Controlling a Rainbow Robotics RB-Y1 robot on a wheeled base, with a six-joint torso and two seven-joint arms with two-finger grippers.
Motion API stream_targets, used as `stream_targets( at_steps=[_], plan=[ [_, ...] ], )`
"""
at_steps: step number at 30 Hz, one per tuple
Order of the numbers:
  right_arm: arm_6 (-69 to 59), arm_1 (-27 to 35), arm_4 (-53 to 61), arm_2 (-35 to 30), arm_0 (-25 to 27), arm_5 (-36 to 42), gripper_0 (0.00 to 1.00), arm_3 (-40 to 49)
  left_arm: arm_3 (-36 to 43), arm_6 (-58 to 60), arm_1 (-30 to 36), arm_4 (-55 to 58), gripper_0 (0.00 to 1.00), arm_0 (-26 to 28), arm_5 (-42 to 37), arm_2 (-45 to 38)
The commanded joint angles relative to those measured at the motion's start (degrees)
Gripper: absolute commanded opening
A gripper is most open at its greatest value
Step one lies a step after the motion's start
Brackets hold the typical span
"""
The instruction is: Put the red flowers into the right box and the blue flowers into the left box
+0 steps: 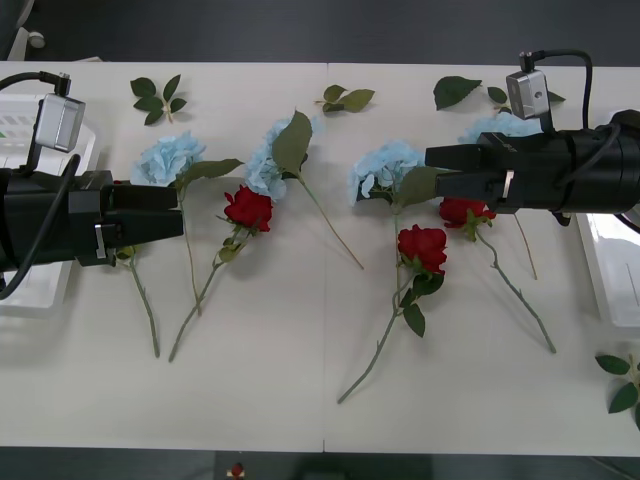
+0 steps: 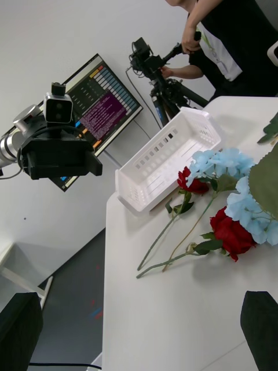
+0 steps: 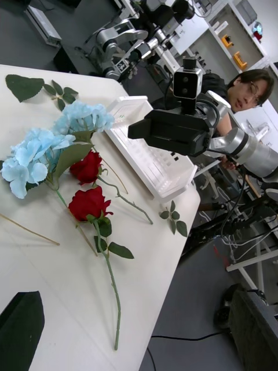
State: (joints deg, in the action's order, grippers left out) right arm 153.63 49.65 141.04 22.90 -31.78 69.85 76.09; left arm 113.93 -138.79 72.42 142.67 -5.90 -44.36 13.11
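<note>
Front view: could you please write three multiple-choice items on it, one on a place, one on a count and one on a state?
1. Where do the red flowers lie?
A) on the floor
B) on the table
C) on a chair

2. How many red flowers are there?
A) two
B) four
C) five

3. How is the right end effector?
A) shut on a rose
B) shut on a leaf
C) open, holding nothing

Answers:
1 B, every red bloom rests on the white tabletop.
2 B, four red blooms can be counted.
3 C, its black fingers stand apart with nothing between them.
</note>
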Motion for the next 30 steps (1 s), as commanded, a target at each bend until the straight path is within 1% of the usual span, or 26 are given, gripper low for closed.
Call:
stream_targets(
  at_steps=[1,2,3,7,10,13,16,18,20,21,22,23,25,26,27,29,30],
  plan=[
    [1.37,-1.67,-0.41,1.10,2.51,-0.06,1.00,0.11,0.76,-3.24,-0.44,0.33,0.92,-0.34,-0.47,0.07],
    [1.37,-1.67,-0.41,1.10,2.51,-0.06,1.00,0.11,0.76,-3.24,-0.44,0.33,0.92,-0.34,-0.47,0.07],
    [1.37,-2.19,0.64,-0.13,3.13,-0.06,1.00,0.20,-0.47,-3.24,-2.64,0.42,0.92,1.94,-0.29,2.01],
    [1.37,-0.44,1.61,-2.07,1.81,0.20,1.00,1.34,-1.61,-3.60,-5.01,0.86,0.92,2.38,-0.73,1.66],
    [1.37,3.08,1.17,-3.03,-0.48,0.20,1.00,3.36,-2.31,-3.68,-5.45,0.51,0.93,1.85,-0.82,1.39],
    [1.37,7.12,0.47,-3.03,-3.73,-0.15,1.00,4.68,-4.86,-3.16,-3.51,0.15,0.92,-1.05,-1.00,1.48],
    [-10.99,10.46,-3.75,-3.12,-7.86,-0.24,1.00,5.65,-8.55,-0.96,-1.32,-2.39,0.92,-4.65,-1.17,1.48],
    [-24.08,11.87,-7.97,-3.12,-11.02,0.29,1.00,6.00,-10.93,3.70,-0.53,-6.70,0.93,-7.20,-1.79,1.48],
    [-39.64,12.13,-15.62,-3.12,-14.98,1.26,1.00,6.44,-13.83,10.11,-0.61,-12.68,0.92,-10.10,-3.46,1.48],
    [-43.86,12.13,-17.90,-3.12,-15.94,1.61,1.00,6.53,-14.44,11.70,-0.61,-14.52,0.92,-10.80,-3.90,1.48],
    [-51.77,12.13,-22.21,-3.03,-17.61,2.58,1.00,6.70,-15.67,14.69,-0.88,-18.04,0.93,-12.03,-4.69,1.57],
    [-55.55,12.13,-24.67,-2.95,-18.49,3.02,1.00,6.88,-16.11,16.18,-1.05,-20.06,0.92,-12.65,-4.95,1.48],
    [-67.85,11.87,-35.57,-1.72,-22.36,6.00,1.00,7.67,-17.25,22.16,-2.20,-28.76,0.92,-14.58,-5.39,1.48],
    [-72.68,11.61,-40.49,-0.57,-24.21,8.29,1.00,8.02,-17.43,25.58,-3.07,-33.60,0.92,-15.28,-5.39,1.48],
    [-74.88,11.61,-42.86,0.13,-24.91,9.52,1.00,8.02,-17.43,27.43,-3.51,-36.41,0.92,-15.55,-5.39,1.48],
    [-82.09,10.81,-49.98,2.68,-27.46,13.04,1.00,7.40,-17.25,34.11,-5.89,-47.66,1.00,-16.52,-5.39,1.48],
    [-83.41,10.55,-51.39,3.12,-27.90,13.65,1.00,7.05,-17.08,35.69,-6.33,-50.21,1.00,-16.60,-5.39,1.48]
  ],
)
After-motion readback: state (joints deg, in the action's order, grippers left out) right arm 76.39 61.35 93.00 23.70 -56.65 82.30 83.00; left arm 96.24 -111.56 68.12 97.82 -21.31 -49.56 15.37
